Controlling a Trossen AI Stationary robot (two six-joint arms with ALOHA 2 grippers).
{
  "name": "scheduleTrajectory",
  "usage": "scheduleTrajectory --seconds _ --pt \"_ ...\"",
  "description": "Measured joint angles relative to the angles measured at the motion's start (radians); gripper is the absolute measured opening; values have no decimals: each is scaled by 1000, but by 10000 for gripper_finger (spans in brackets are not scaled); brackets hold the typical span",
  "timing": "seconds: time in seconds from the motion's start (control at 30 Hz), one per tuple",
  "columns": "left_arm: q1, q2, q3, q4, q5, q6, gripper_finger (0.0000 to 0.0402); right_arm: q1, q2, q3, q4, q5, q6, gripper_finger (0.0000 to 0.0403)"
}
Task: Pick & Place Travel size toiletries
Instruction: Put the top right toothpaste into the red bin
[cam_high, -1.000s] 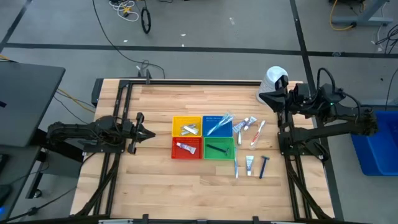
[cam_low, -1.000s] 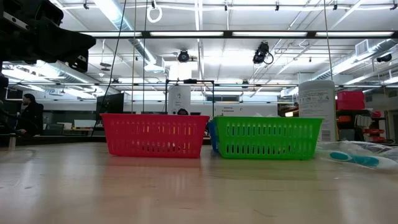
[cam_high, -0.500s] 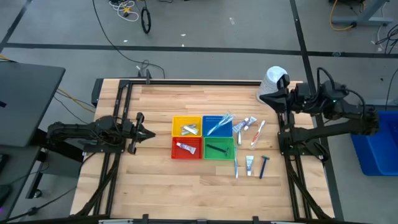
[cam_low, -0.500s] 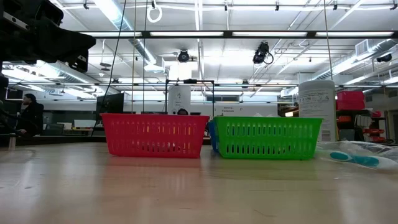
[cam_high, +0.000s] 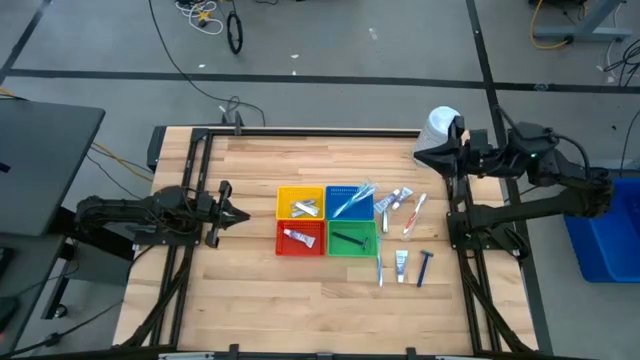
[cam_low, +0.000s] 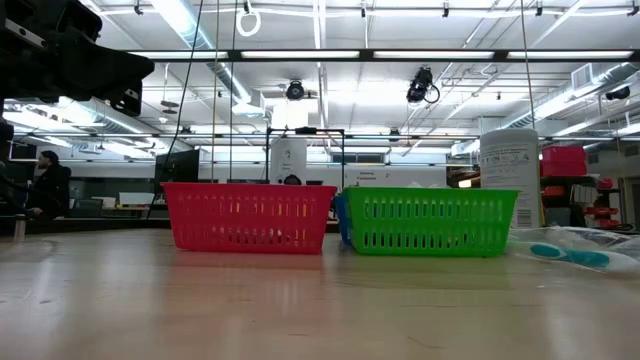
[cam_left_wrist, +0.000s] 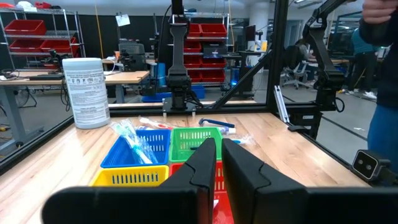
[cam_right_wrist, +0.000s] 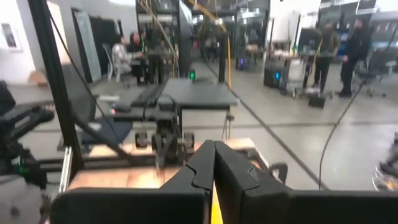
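High view shows the right gripper (cam_high: 422, 155) with jaws together, empty, raised near the table's (cam_high: 250, 290) far right corner beside the white container (cam_high: 440, 124); its arm has swung slightly since earlier. Left gripper (cam_high: 240, 216), closed and empty, waits at the left edge. Toiletries (cam_high: 402, 262) lie right of the baskets (cam_high: 327, 219).

This is a robotics lab or industrial workshop hall. A wooden tabletop (cam_high: 250, 290) in a black metal frame stands on a grey concrete floor (cam_high: 330, 40) crossed by dark tape lines and loose cables (cam_high: 205, 15). Long strip lights (cam_low: 330, 55) and ceiling-hung cameras (cam_low: 421, 84) run overhead. Metal shelving with red storage bins (cam_left_wrist: 28, 28) lines the upper left of the left wrist view, with workbenches (cam_left_wrist: 130, 76) beside it. People (cam_right_wrist: 326, 40) stand and sit among desks and equipment farther back.
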Motion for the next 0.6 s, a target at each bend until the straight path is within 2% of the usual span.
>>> scheduleTrajectory --seconds 0.2,0.47,0.6 --pt "0 0 0 0 0 0 32 -15 15 0 -161 7 4 16" --pt "0 0 0 0 0 0 32 -37 32 0 -357 128 7 16" --pt "0 0 0 0 0 0 32 -56 31 0 -399 140 7 16"
